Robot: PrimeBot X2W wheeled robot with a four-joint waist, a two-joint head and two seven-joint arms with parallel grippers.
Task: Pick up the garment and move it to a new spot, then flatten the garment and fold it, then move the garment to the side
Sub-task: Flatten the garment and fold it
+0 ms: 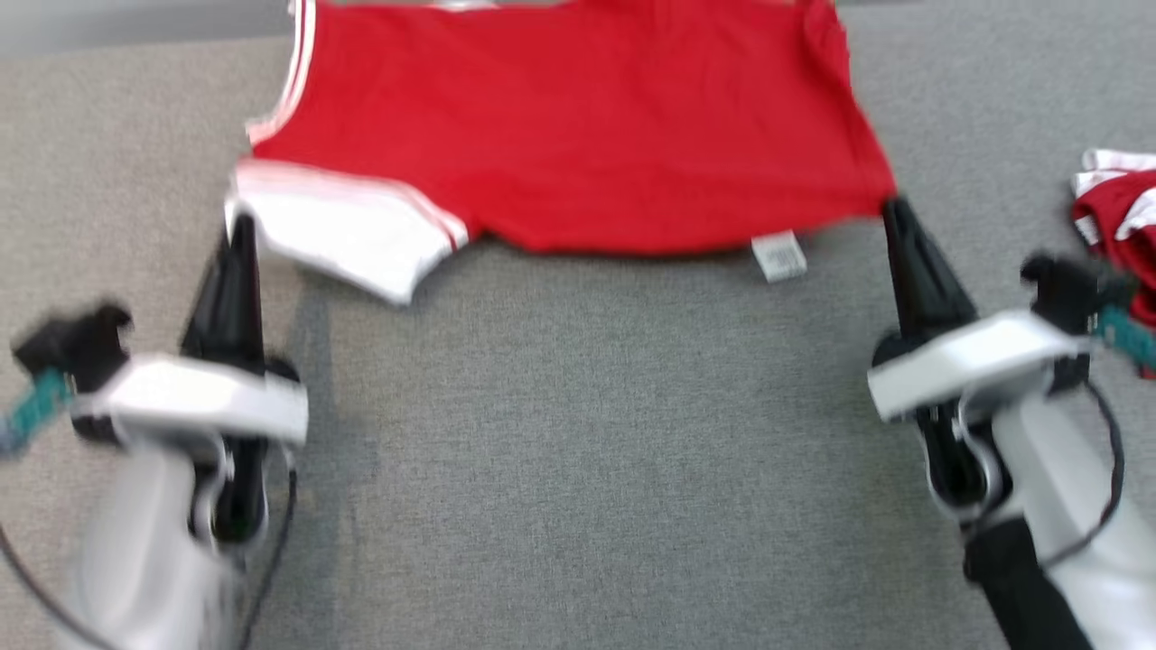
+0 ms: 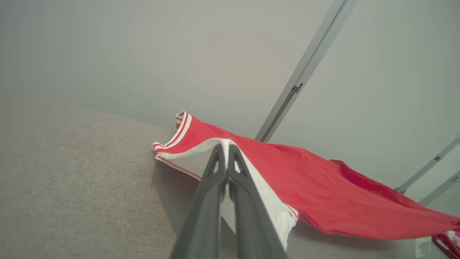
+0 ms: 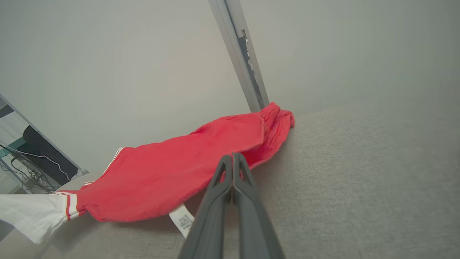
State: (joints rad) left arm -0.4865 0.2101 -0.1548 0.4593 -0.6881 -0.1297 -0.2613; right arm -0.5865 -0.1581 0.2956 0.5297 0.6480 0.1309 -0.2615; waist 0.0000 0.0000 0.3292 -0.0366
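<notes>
Head view, left hand (image 1: 242, 222) and right hand (image 1: 890, 207) clamping garment (image 1: 578, 126) edge

Your garment (image 1: 578, 126) runs off the top edge of the head view. There the left arm (image 1: 181, 406) and right arm (image 1: 984, 361) are smeared with blur. Print on the label (image 1: 778, 255), too small to read. Another red-and-white cloth (image 1: 1124, 212) gets clipped at the right edge.

Near me, the middle of the grey surface (image 1: 578, 433) lies open — I can pass through there. The red garment (image 1: 578, 117) spans the far side, left to right, and a red-and-white bundle (image 1: 1120, 208) crowds the right edge.
</notes>
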